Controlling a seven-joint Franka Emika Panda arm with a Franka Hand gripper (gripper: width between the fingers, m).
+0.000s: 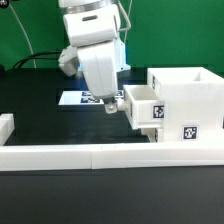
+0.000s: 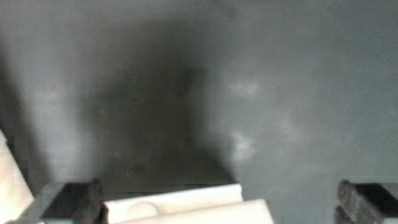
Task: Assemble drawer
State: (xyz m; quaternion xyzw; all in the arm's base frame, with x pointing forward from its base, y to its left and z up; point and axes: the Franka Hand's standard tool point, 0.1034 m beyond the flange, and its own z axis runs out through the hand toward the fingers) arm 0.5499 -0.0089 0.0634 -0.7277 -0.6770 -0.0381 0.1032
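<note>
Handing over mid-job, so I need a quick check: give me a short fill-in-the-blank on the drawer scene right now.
1. The tray sticks partly out of the ____.
2. The gripper is beside the tray's ____ end.
3. The long white wall lies in ____ of the housing in the exterior view.

Missing words: housing; outer; front

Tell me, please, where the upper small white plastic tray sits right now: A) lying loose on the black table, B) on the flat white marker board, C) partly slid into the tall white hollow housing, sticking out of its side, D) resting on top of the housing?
C: in the exterior view the small white plastic tray juts out of the tall white hollow housing, with the hand at its outer end.
</note>
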